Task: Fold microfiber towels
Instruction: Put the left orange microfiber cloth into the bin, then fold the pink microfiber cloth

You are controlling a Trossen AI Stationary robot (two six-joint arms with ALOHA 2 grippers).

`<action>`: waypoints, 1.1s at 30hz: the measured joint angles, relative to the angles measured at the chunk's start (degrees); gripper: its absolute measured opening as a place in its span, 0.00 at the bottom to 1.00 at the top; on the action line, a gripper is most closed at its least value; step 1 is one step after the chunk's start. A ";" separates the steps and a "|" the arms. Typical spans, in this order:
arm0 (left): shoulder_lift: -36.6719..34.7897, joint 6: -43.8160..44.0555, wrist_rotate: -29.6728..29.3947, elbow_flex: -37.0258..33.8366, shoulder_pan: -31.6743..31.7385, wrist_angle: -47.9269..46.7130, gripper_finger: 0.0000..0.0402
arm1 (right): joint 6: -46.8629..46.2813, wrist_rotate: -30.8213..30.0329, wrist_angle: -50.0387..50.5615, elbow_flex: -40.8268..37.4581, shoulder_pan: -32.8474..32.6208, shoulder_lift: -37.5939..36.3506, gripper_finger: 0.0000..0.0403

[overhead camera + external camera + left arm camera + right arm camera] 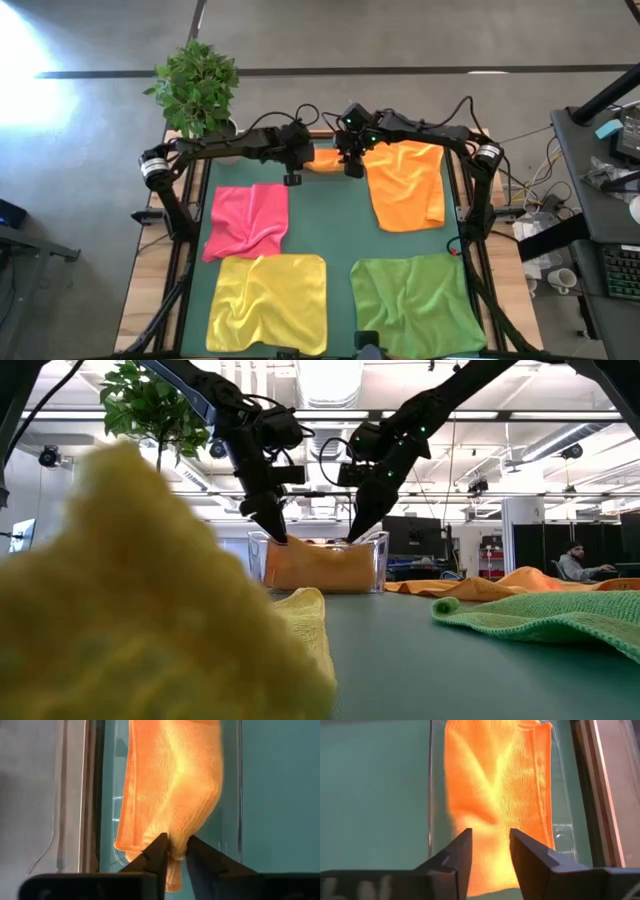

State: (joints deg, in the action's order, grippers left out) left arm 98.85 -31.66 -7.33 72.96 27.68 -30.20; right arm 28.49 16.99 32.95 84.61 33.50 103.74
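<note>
Yellow microfiber towel [130, 600] fills the low view's lower left. Upper centre, both grippers reach into a clear plastic tray [380, 565] holding the folded orange towel [318, 567]: left gripper [174, 852] pinches its corner, right gripper [490, 845] stands parted above it.

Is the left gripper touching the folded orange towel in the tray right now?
Touching. In the left wrist view the left gripper's fingertips pinch a corner of the folded orange towel lying in the clear tray.
</note>
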 joint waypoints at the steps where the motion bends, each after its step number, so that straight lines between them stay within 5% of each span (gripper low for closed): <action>1: 0.00 0.00 0.00 0.06 0.00 0.00 0.17 | -0.02 0.02 0.65 0.52 0.00 0.00 0.33; 12: -1.64 4.41 -0.02 2.50 0.04 -4.62 0.45 | 0.68 0.05 5.77 7.42 0.64 -0.04 0.42; 17: -4.43 4.39 1.23 4.62 0.07 -4.36 0.46 | 2.23 -0.04 11.24 11.28 2.18 -0.07 0.41; 21: -4.72 4.59 8.01 5.34 1.19 -0.31 0.46 | 3.99 -0.26 18.15 16.77 4.36 -0.14 0.38; 33: 5.33 14.97 13.65 12.55 4.62 -4.44 0.46 | 2.27 -0.46 22.84 25.28 10.44 -0.20 0.30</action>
State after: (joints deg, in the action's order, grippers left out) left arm 104.17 -16.69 6.32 85.51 32.31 -34.64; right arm 30.76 16.53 55.79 109.89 43.94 103.55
